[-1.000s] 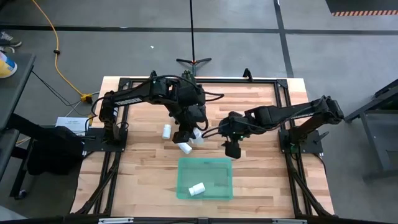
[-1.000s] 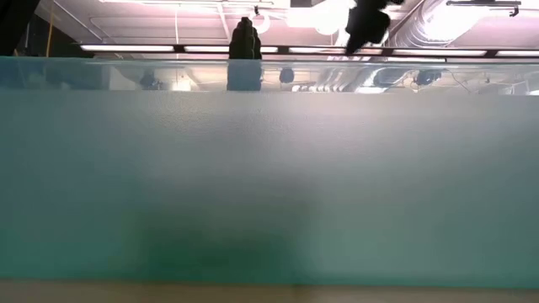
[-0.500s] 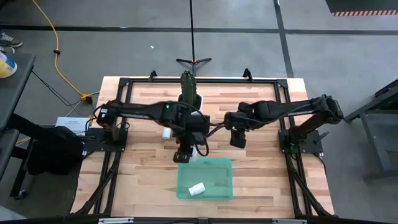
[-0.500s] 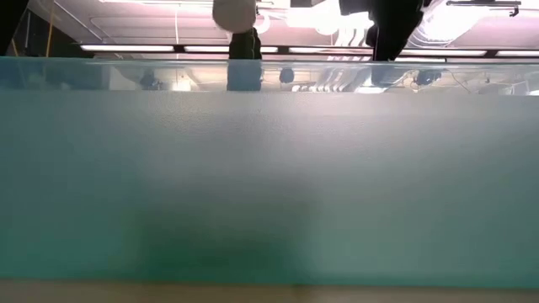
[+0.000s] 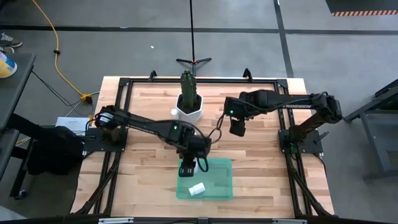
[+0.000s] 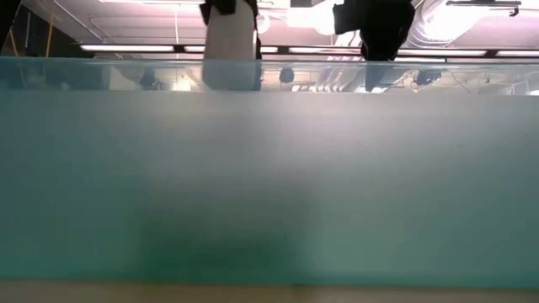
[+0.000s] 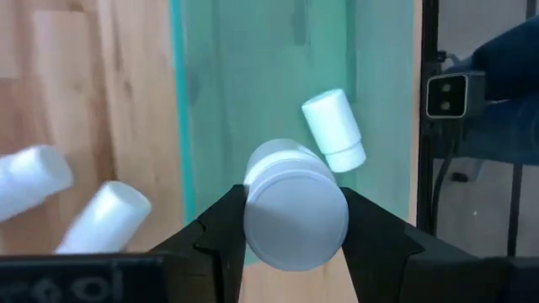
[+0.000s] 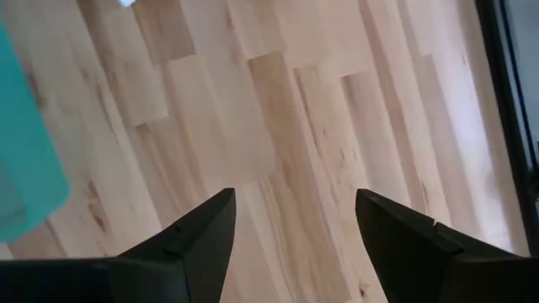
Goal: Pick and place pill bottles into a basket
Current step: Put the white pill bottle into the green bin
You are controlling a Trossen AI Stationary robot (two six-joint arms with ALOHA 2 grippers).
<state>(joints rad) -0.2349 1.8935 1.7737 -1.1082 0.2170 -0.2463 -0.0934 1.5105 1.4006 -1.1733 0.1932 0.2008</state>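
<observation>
Left hand: As it hung over the basket's near-arm edge, the left hand (image 7: pixel 295 244) clenched a small white plastic capped pill bottle (image 7: pixel 295 206), ready to drop it.
Basket: the shallow translucent green plastic tray (image 5: pixel 217 168) on the wooden counter (image 5: pixel 261 155) held one bottle (image 5: pixel 197 188).
Loose bottles: two (image 7: pixel 101 220) lay just outside.
Right hand: released and empty, the right hand (image 5: pixel 237 127) waited well apart.

White pill bottles (image 7: pixel 296 210), white caps. Basket (image 5: pixel 221 171) is showing translucent green. Table (image 5: pixel 143 168) is showing pale wood with plank grain, black frame rails. Plant pot (image 5: pixel 188 111) white, cactus (image 5: pixel 188 84) green. Arms and grippers dark black. Floor grey, cable (image 5: pixel 55 53) yellow.
</observation>
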